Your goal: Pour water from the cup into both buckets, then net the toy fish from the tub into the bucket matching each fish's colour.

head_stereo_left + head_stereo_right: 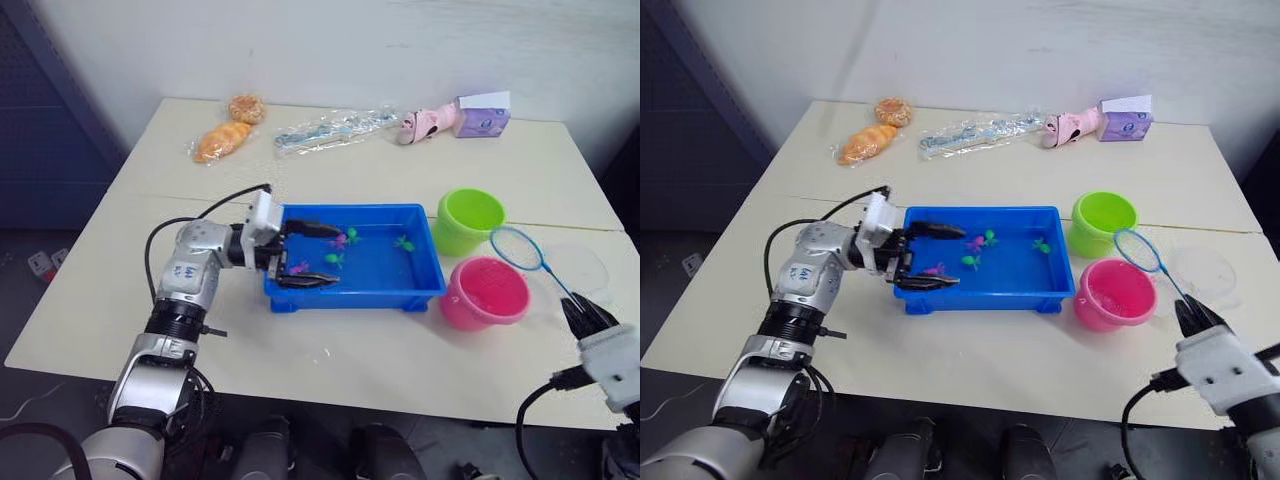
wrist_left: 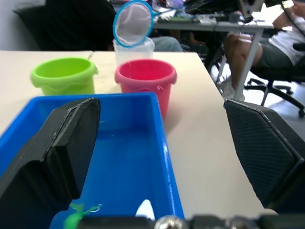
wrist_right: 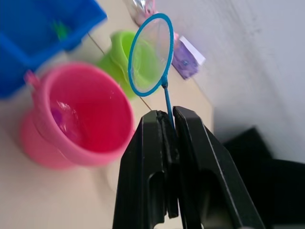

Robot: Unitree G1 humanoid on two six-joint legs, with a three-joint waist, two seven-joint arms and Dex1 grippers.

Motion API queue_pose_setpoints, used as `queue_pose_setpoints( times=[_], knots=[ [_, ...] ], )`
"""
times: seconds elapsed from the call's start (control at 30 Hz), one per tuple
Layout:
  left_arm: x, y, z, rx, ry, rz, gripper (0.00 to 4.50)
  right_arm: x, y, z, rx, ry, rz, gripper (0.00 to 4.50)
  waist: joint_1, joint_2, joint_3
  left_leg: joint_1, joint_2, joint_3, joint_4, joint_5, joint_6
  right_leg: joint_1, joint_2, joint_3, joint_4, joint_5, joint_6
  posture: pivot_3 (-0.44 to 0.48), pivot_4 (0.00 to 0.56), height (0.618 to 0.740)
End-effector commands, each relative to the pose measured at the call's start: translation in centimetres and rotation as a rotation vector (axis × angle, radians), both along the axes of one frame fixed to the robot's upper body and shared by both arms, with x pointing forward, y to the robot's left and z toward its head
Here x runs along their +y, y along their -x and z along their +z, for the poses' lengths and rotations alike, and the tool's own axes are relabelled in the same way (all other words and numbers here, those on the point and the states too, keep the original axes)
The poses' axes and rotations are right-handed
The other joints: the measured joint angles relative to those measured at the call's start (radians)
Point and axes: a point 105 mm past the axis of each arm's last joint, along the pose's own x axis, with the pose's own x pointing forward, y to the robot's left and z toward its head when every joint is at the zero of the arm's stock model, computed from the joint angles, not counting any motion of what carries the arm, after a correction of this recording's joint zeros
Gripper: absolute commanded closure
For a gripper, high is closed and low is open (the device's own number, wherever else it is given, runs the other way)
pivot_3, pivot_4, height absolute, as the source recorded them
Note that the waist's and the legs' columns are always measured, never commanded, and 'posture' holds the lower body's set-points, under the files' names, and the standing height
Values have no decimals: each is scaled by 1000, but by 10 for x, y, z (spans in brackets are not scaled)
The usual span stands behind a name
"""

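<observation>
The blue tub (image 1: 425,285) sits mid-table with water and several tiny toy fish, green (image 1: 405,242) and pink (image 1: 340,240). My left gripper (image 1: 337,256) is open at the tub's left end, one finger (image 2: 57,152) over the water and the other (image 2: 267,152) outside the near wall. To the tub's right stand the lime green bucket (image 1: 468,220) and the pink bucket (image 1: 485,293). A small pink shape (image 3: 62,117) lies in the pink bucket. My right gripper (image 3: 167,113) is shut on the net's handle. The net's hoop (image 1: 516,247) hangs just right of both buckets. The clear cup (image 1: 578,268) stands beyond it.
Along the table's far edge lie two wrapped pastries (image 1: 222,140), a clear plastic bag (image 1: 330,130), a pink toy (image 1: 425,124) and a purple box (image 1: 482,116). The table's near edge runs just below my right gripper (image 1: 585,310).
</observation>
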Motion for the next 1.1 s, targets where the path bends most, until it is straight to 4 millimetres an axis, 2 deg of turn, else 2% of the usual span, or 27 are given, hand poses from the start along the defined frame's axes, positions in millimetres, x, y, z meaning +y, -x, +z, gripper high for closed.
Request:
queue_pose_setpoints(
  times=[0.03, 0.2, 0.37, 0.53, 0.77, 1.1],
  knots=[
    [38, -10, 8, -4, 43, 128, 39, 28, -12, 18, 75, -185, 170, 4500, -12, 0, 0, 0, 0, 0, 0, 0, 0, 0, 0, 0, 0, 0, 0, 0, 150, 740],
    [81, -16, -5, 3, -10, 293, 39, 53, -49, 10, 317, -356, 233, 4500, -16, 0, 0, 1, 1, -1, 0, 0, 1, 0, -1, 0, 2, 0, -1, 0, 150, 740],
    [109, -15, -10, -6, -18, 428, 39, 88, -81, 7, 413, -360, 267, 4500, -12, -2, 0, -2, 0, -2, 0, 0, 1, -3, -2, -1, 2, 0, -1, 0, 150, 740],
    [108, -9, -11, -11, -21, 448, 39, 99, -107, -2, 396, -218, 214, 4500, 0, -2, 0, -4, -2, -2, 1, -2, 3, -4, -5, -1, 2, 0, -1, 0, 150, 740],
    [94, -2, -15, -9, -9, 445, 39, 114, -141, -3, 292, -91, 175, 4500, -7, -2, 0, -6, -4, -2, 2, -2, 5, -4, -6, -2, 3, 0, 0, 0, 150, 740],
    [86, 1, -14, -2, 5, 444, 39, 124, -151, -8, 290, -97, 192, 4500, -9, -2, 0, -6, -3, -2, 1, -1, 4, -5, -5, -2, 4, 0, 0, 0, 150, 740]
  ],
)
